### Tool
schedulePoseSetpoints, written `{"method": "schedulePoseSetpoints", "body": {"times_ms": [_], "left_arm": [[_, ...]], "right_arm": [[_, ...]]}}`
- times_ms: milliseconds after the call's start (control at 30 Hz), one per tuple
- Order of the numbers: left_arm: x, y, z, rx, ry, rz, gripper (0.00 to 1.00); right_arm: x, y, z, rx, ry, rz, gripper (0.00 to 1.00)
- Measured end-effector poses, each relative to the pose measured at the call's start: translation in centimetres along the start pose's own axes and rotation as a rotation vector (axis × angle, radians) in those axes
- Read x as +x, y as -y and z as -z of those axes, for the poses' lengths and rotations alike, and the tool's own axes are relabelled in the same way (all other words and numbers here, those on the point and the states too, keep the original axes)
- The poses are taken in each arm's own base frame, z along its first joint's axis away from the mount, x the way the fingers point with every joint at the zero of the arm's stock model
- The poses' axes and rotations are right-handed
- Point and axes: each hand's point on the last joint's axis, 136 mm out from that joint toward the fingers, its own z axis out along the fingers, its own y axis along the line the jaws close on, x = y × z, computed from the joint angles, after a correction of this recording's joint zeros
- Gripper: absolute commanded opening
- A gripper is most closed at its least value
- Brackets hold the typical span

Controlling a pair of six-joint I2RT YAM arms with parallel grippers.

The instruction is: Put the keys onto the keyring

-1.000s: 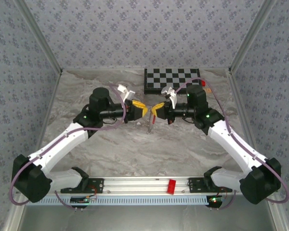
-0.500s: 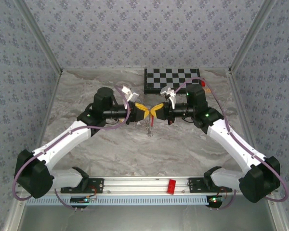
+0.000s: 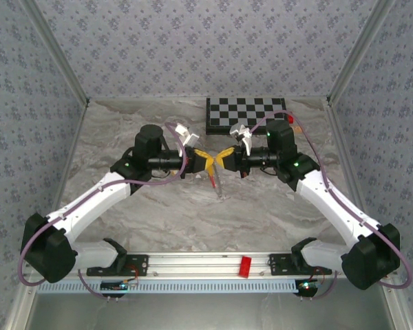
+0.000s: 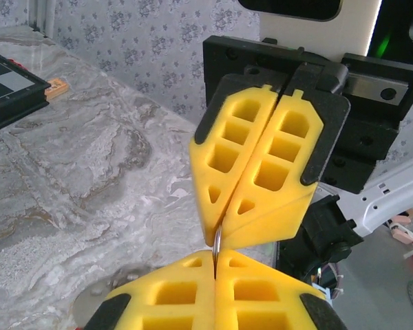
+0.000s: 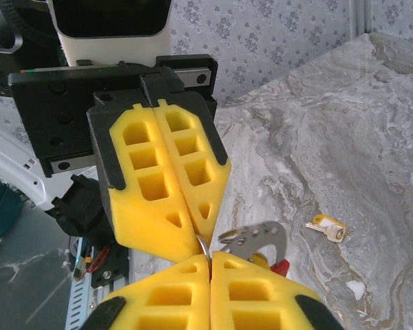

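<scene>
Over open table (image 3: 158, 213), keyring (image 4: 217, 244) between tools (image 3: 208, 161) (image 3: 220, 158)

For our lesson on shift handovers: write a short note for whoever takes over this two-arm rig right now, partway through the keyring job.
Left gripper: shut on the keyring, pinching its thin edge at the fingertips.
Right gripper: shut on the same ring, tip to tip with the left.
Things: the ring is held in the air between both grippers. A grey metal piece hangs beside it; I cannot tell if it is a threaded key. One brass-coloured key lies loose on the marble table.
Done: ring gripped by both arms.
Left: thread the loose key.
</scene>
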Motion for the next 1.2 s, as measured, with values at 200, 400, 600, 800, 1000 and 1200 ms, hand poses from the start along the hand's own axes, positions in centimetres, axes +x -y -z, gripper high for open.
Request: {"method": "schedulePoseSetpoints", "body": {"times_ms": [200,400,600,800,1000,1200], "left_arm": [[-0.5,0.6,-0.6,-0.007,0.025,-0.012,0.00],[-1.8,0.9,-0.8,-0.017,0.094,-0.029,0.00],[-2.5,1.5,-0.7,-0.030,0.177,-0.055,0.00],[-3.9,1.6,-0.3,-0.054,0.288,-0.054,0.00],[-5.0,1.5,0.2,-0.071,0.395,-0.030,0.00],[-6.1,1.7,0.8,-0.060,0.474,-0.002,0.00]], "right_arm": [[-0.1,0.9,0.9,0.065,0.060,-0.005,0.27],[-0.4,1.6,3.2,0.138,0.182,-0.016,0.20],[-0.4,3.1,4.0,0.195,0.252,-0.066,0.19],[-1.4,2.2,3.6,0.171,0.310,-0.047,0.20],[-2.6,1.3,3.2,0.149,0.373,-0.027,0.20],[-3.6,1.9,3.7,0.167,0.465,-0.061,0.19]]}}
